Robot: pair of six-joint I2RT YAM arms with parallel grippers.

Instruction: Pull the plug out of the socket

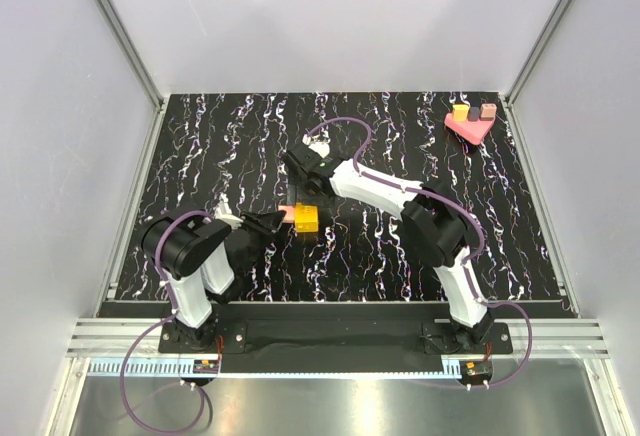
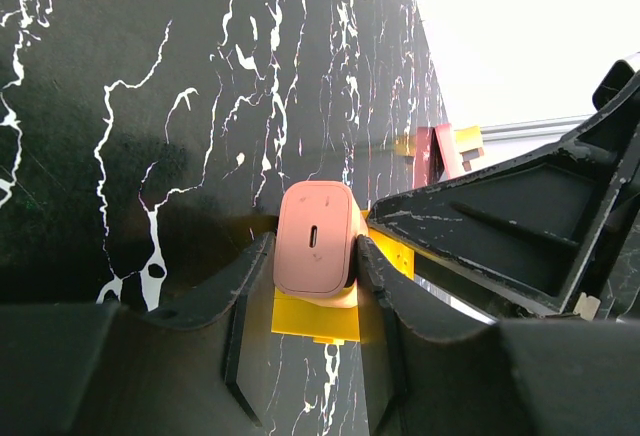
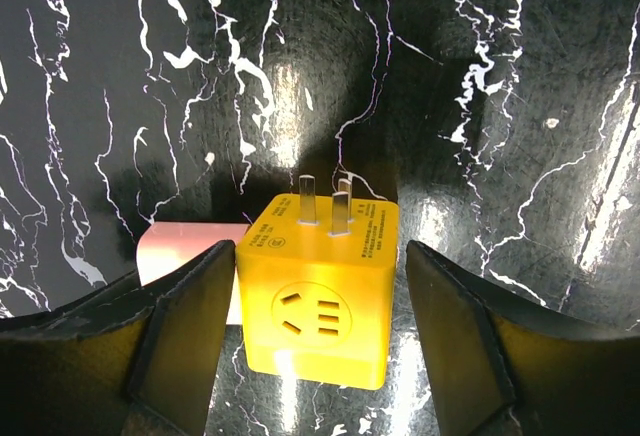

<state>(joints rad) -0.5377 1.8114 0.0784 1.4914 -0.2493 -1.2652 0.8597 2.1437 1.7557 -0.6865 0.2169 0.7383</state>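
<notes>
Plug [image 2: 315,241] sits clamped between your left gripper's [image 1: 272,219] fingers, seated in the yellow socket [image 3: 320,301] near the middle of the table [image 1: 200,136]. Just beyond, your right gripper [image 3: 320,268] stands open astride the socket, one finger close against it and the other apart.

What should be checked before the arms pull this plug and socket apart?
1. Grip: left hand shut on the pink plug: ok, its fingers press both sides.
2. Position: yellow socket sits between the fingers of the right hand: ok.
3. Brace: right hand clamped on the socket: not ok, it is open, with a gap at one finger.
4. Plug seated in the socket: ok, flush against its side.
5. The socket's metal prongs free of the fingers: ok.
</notes>
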